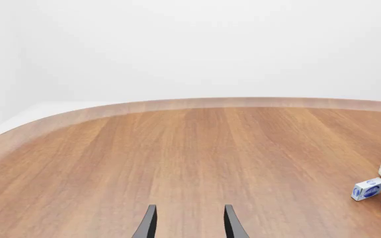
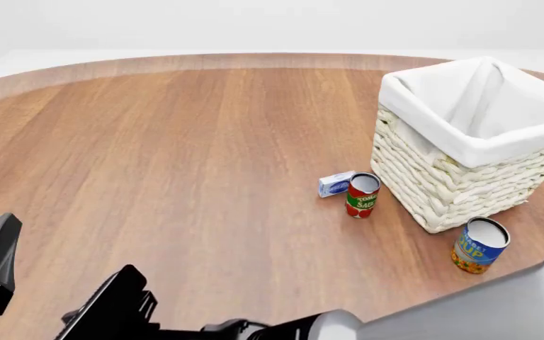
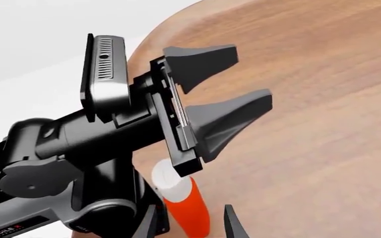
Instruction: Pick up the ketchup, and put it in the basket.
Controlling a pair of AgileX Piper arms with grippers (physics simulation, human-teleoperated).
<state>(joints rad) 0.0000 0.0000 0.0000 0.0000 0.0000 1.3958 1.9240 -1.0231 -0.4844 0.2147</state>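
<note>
Wooden counter [image 2: 206, 156]: basket [image 2: 470, 142] far right, tomato sauce can [image 2: 362, 195] beside. Ketchup [image 3: 184, 203] seen between right pincer [image 3: 189, 223] fingers, grasp not confirmed. Left pincer [image 1: 189, 223] released, holding nothing.

Counts only. One worktop [image 2: 178, 156], wooden, rounded edge.

One basket [image 2: 461, 177], cream wicker with white cloth lining.

Two cans: one red-and-green tomato sauce can [image 2: 362, 195], one blue-and-yellow can [image 2: 479, 245].

One small white-and-blue box [image 2: 336, 183], lying beside the tomato can.

One ketchup bottle [image 3: 185, 203], red-orange with a white end, seen only in the right wrist view.

Two arms, so two end effectors: left end effector [image 3: 233, 94] with two dark fingers apart; right end effector [image 3: 189, 224], two finger tips showing, either side of the bottle.
</note>
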